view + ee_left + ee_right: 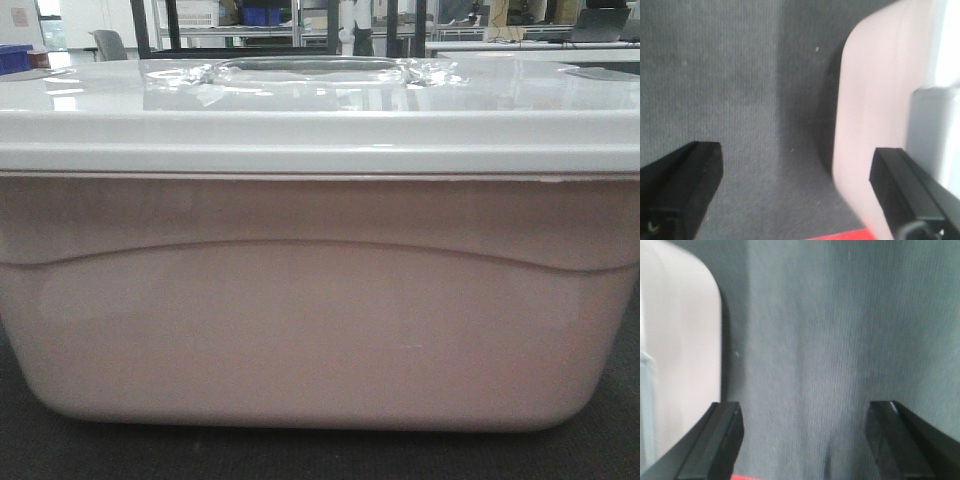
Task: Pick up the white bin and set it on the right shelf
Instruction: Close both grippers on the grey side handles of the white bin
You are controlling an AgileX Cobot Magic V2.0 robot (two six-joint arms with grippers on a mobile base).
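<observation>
While the white bin (320,320) rests on the grey bench (730,75) between the spread left end effector (795,167) and right end effector (805,417), the 2 should squeeze opposite walls evenly and level.

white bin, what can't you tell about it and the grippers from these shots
- Contents of the white bin: front view, cloudy wall and lid hide them.
- Bin's two ends: cut off by the front view's edges.
- Whether the left gripper or right gripper touches the bin: wrist views, blurred, a finger overlaps its corner.
</observation>
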